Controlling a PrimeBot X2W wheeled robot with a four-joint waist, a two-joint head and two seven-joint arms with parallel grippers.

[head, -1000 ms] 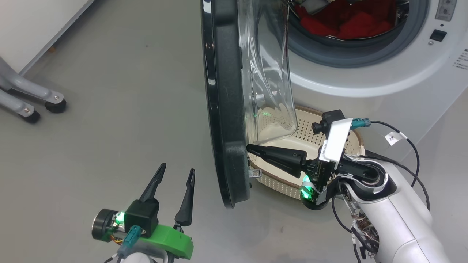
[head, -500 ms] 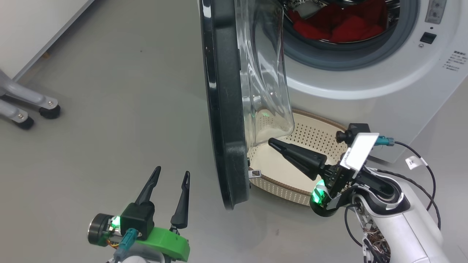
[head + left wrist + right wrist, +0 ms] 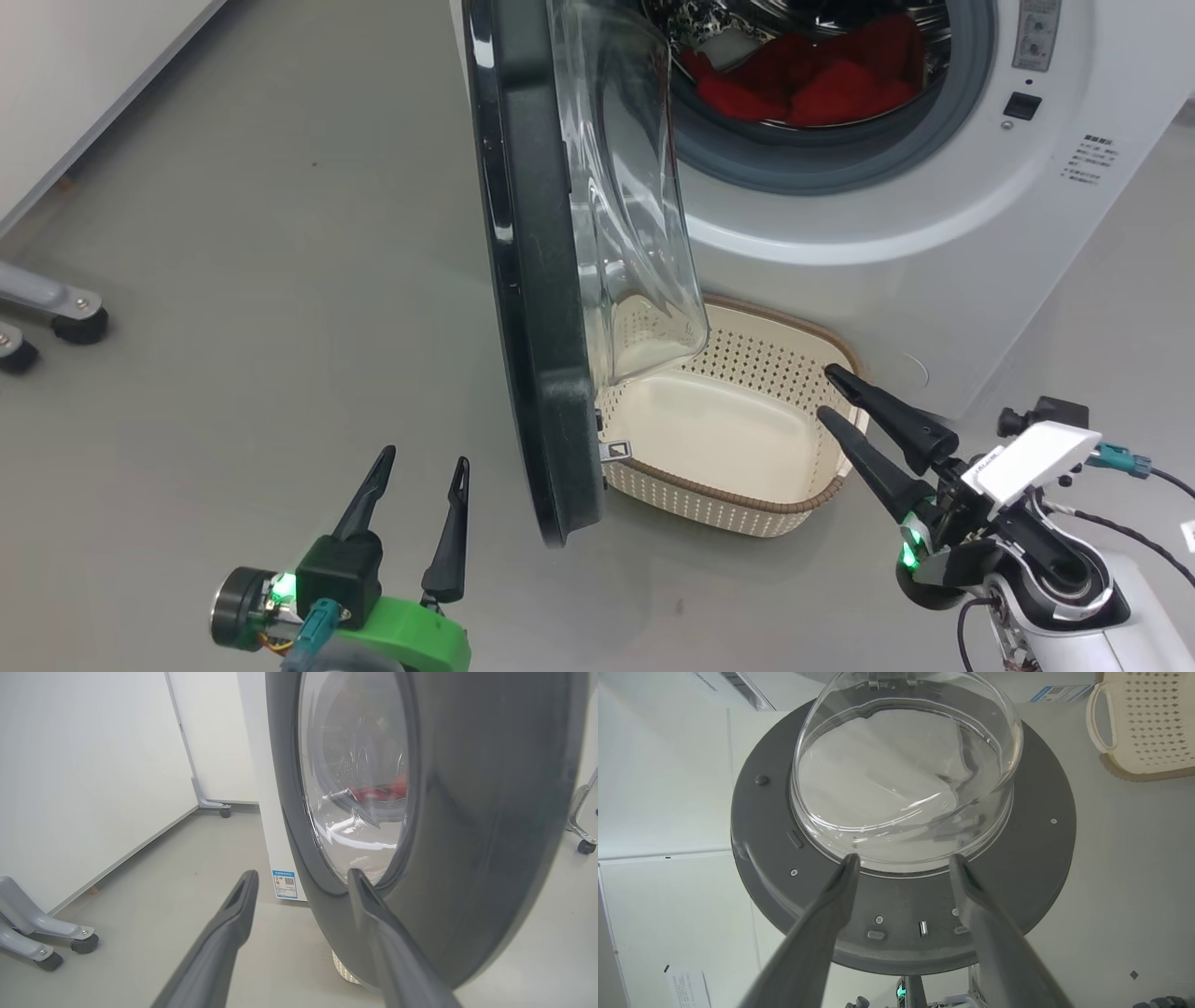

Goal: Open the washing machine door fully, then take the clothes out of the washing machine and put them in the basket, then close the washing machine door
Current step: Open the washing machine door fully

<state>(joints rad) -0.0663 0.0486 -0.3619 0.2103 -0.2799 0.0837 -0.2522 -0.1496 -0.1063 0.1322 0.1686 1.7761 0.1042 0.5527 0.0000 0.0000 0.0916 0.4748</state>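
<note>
Nothing held; door (image 3: 537, 280) part open.
R gripper (image 3: 823, 392) fingers spread by basket (image 3: 719, 429) rim, clear of door; L gripper (image 3: 425, 457) spread too, touching nothing.

Bright, even light; glare streaks the glass of the washing machine door (image 3: 546, 280); wrist views bend at edges.

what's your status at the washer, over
Left gripper open, right gripper open, both empty. Washing machine door partly open; clothes inside washing machine. Door's lower edge hangs over basket.
</note>
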